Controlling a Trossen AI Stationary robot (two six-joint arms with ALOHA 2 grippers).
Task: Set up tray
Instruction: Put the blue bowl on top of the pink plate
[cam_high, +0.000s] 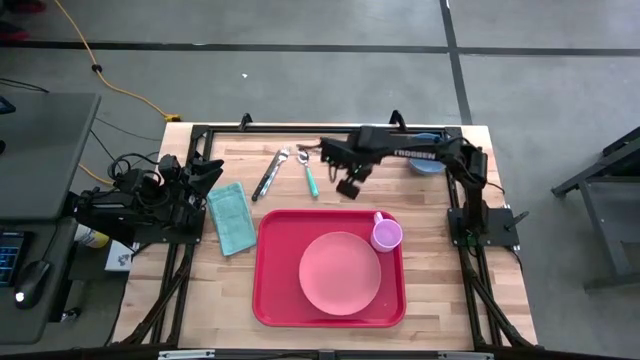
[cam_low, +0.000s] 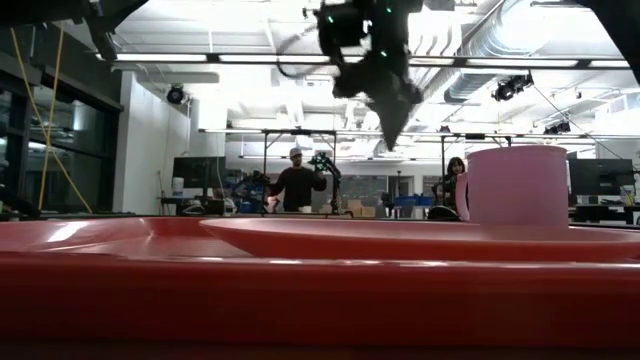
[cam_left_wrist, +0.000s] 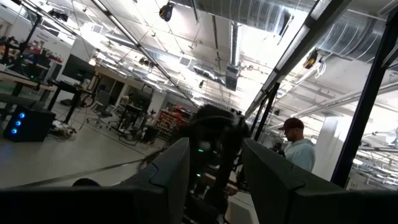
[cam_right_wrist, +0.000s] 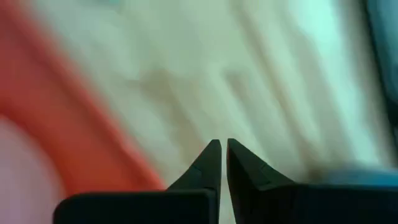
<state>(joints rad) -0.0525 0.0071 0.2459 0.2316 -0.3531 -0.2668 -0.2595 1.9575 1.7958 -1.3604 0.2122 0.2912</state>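
The large red tray (cam_high: 275, 290) lies on the wooden table, near the near edge. A round pink plate (cam_high: 340, 272) sits flat in it. A pink cup (cam_high: 387, 234) stands upright in the tray's far right corner and also shows in the low view (cam_low: 518, 185). My right gripper (cam_high: 350, 186) hangs in the air over the table just beyond the tray's far rim. In its wrist view (cam_right_wrist: 221, 147) the fingers are shut with nothing between them. My left gripper (cam_left_wrist: 214, 163) is open and empty, and that arm rests folded at the table's left edge (cam_high: 150, 195).
A teal folded cloth (cam_high: 232, 217) lies left of the tray. A metal knife and fork (cam_high: 272, 172) and a teal-handled spoon (cam_high: 308, 172) lie beyond the tray. A blue bowl (cam_high: 428, 164) sits partly under the right arm. People stand in the room behind (cam_low: 297, 185).
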